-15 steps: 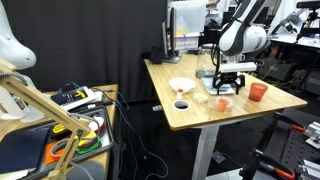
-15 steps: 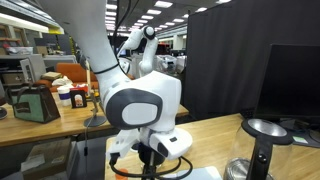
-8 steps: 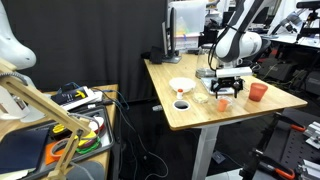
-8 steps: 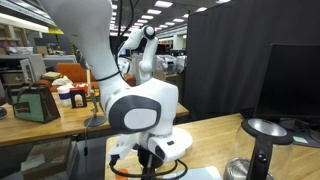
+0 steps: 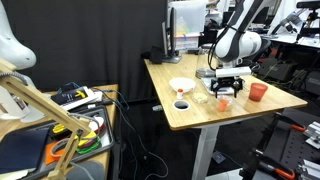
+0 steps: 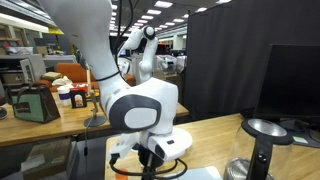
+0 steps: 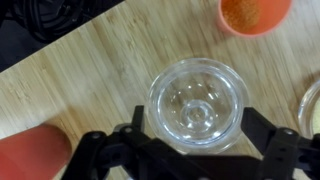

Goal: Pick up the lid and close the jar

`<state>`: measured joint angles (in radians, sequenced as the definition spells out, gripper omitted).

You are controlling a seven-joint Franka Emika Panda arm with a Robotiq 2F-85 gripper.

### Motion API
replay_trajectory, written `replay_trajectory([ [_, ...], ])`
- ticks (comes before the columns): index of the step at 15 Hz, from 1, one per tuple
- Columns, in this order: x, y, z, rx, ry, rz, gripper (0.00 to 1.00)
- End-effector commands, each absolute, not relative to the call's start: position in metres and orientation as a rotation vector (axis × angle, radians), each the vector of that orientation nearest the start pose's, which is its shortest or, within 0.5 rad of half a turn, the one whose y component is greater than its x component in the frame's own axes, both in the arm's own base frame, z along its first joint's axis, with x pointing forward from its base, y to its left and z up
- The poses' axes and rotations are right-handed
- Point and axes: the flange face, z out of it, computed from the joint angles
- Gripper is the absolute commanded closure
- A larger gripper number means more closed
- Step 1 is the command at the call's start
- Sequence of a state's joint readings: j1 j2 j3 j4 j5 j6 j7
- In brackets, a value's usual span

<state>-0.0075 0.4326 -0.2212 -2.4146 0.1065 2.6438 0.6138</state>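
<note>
Wrist view, item 1: gripper (image 7: 193, 132), dark fingers (image 7: 137, 118) entering from the bottom edge. The jaws stand spread wide, one on each side of item 2. I cannot tell whether they touch it.

Item 2: round clear glass piece (image 7: 197, 103), upright on the wooden table (image 7: 90, 85), centred between the fingers. I cannot tell whether it is the lid or the jar mouth, as only concentric clear rings show from above.

Item 3: orange cup (image 7: 255, 12) at the top right, cut off by the frame and well apart from the glass.

Item 4: red blurred object (image 7: 35, 155) at the bottom left, beside the left-hand finger; too blurred for me to identify.

Item 5: black cables (image 7: 55, 15) off the table edge at the top left.

Exterior views, item 6: in an exterior view I see the arm (image 5: 240, 42) reaching down over the far half of the table (image 5: 190, 117), with the gripper (image 5: 226, 93) low over the surface. A white bowl (image 5: 181, 85) sits near it on one side and a red cup (image 5: 258, 92) on the other. The glass is small but visible under the fingers here.

Item 7: in an exterior view the arm (image 6: 140, 105) fills the foreground and hides the work area.
</note>
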Motion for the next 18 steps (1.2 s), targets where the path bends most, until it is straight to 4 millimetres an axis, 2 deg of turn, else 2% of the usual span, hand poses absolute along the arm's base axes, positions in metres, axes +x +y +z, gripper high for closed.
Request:
replay_trajectory([
  [1, 0.452, -0.120, 0.124, -2.871, 1.456, 0.265, 0.32],
  [6, 0.456, -0.121, 0.128, -2.861, 1.450, 0.252, 0.68],
  [9, 0.456, -0.124, 0.130, -2.849, 1.460, 0.249, 0.84],
  [13, 0.456, -0.130, 0.132, -2.828, 1.484, 0.249, 0.94],
  [16, 0.453, -0.130, 0.136, -2.814, 1.477, 0.267, 0.92],
  [18, 0.450, -0.128, 0.145, -2.790, 1.447, 0.260, 0.92],
])
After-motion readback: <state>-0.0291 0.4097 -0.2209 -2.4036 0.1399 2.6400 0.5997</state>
